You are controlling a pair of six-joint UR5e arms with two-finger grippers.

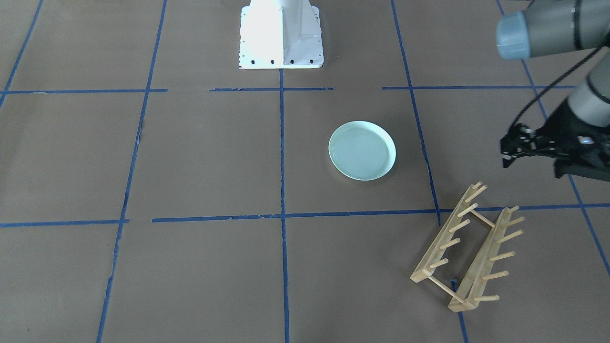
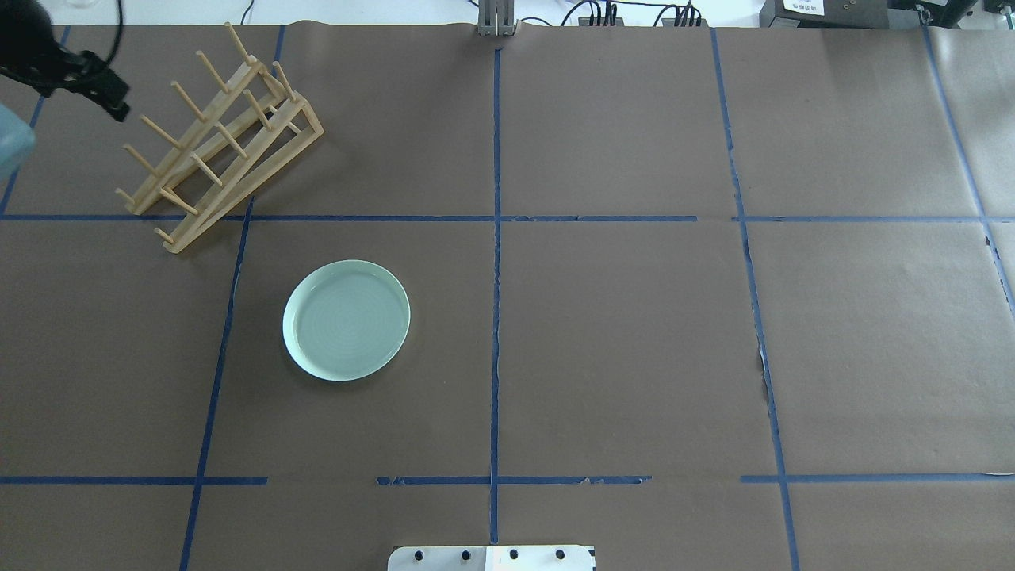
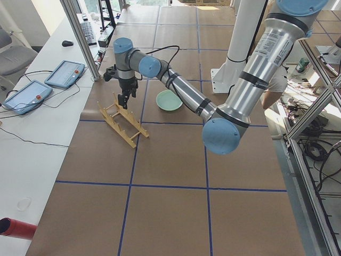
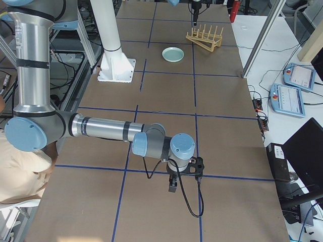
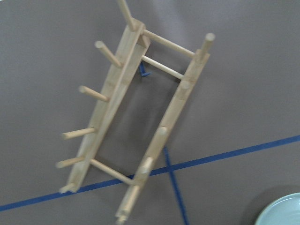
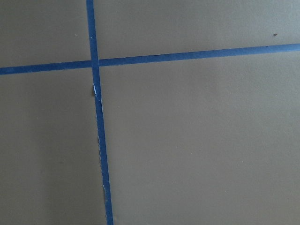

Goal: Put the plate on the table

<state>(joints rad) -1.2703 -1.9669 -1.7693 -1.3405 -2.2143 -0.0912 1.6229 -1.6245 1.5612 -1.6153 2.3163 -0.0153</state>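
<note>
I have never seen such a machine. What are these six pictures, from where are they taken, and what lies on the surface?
It is a robot with two arms, each ending in a pincer. Four fixed cameras look from in front, from above and from both table ends; two sit on the wrists. On the brown table lie a green plate and, apart from it, a wooden rack. The left pincer hangs above the rack, open and empty. The right pincer, far away, holds nothing visible.

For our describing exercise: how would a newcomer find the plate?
Start at the big brown-paper table. On its half at the robot's left, nearer the robot than the wooden peg rack, lies the plate. It alone is round and mint-green.
</note>
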